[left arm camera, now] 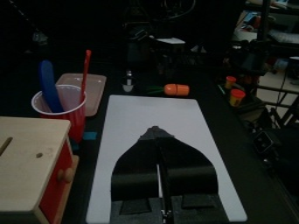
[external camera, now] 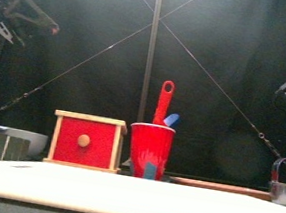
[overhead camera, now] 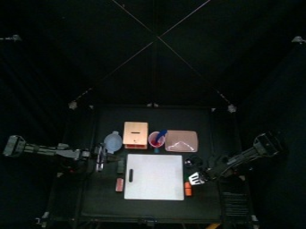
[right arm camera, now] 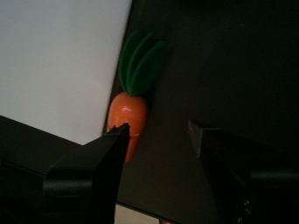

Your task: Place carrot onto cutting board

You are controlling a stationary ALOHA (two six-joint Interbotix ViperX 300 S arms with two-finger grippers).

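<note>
Orange against the black desk (right arm camera: 198, 96), the carrot (right arm camera: 126, 122) lies just off the cutting board (right arm camera: 59, 61), touching its edge, so nothing is placed yet. I have my right claw (right arm camera: 158, 144) spread wide and empty, above the carrot but a little off to its side, not yet ready to close. Further off, my left claw (left arm camera: 160, 140) hangs beside the board with its jaws together, holding nothing. Beyond stand the red cup (left arm camera: 61, 101) and wooden box (external camera: 86, 141)

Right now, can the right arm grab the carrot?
Probably yes. The right tool hangs open just above the carrot, which lies on the table beside the board, and nothing sits between them.
</note>
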